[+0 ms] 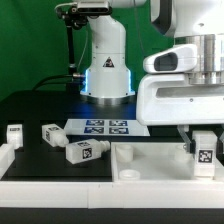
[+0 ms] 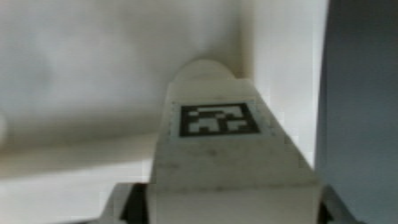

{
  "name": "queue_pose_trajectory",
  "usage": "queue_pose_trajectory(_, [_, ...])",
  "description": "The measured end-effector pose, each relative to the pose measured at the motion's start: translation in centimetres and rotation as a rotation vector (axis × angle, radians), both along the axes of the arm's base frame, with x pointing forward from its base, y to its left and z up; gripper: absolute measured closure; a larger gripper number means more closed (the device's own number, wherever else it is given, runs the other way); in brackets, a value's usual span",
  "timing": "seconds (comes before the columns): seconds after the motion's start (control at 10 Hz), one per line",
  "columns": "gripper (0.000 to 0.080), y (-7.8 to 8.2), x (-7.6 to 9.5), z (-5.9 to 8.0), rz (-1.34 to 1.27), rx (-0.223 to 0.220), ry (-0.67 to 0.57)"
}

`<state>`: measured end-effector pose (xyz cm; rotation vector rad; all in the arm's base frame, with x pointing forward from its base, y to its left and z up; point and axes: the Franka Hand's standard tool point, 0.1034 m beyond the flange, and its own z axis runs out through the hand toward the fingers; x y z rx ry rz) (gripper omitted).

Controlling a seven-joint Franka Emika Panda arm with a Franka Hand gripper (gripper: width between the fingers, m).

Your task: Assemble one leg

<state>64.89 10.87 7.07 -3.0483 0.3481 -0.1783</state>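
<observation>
My gripper (image 1: 203, 148) is at the exterior view's right, shut on a white leg (image 1: 204, 155) with a black-and-white tag. It holds the leg upright standing in the right part of the large white panel (image 1: 155, 172). In the wrist view the leg (image 2: 222, 150) fills the middle between the jaws of my gripper (image 2: 222, 208), tag facing the camera, with the white panel (image 2: 71, 90) behind it. Three more legs lie on the black table at the left: one (image 1: 15, 133), a second (image 1: 50, 133) and a third (image 1: 82, 150).
The marker board (image 1: 107, 126) lies flat in front of the robot base (image 1: 106, 70). The panel has a raised rim and two round sockets at its left part. A green backdrop stands behind.
</observation>
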Motion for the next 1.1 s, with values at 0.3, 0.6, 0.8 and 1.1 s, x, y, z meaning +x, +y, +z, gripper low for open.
queue_pose_trajectory(0.3, [0.0515,-0.4,-0.3,-0.1,-0.525,0.052,0.045])
queue_pose_trajectory(0.6, [0.0514,-0.5,-0.6,-0.1,-0.935,0.114,0.112])
queue_pose_trajectory(0.8, [0.0514,-0.5,-0.6,-0.2,-1.001,0.121,0.116])
queue_pose_trajectory(1.1, [0.0229,-0.4,-1.0,-0.1,-0.613,0.073,0.122])
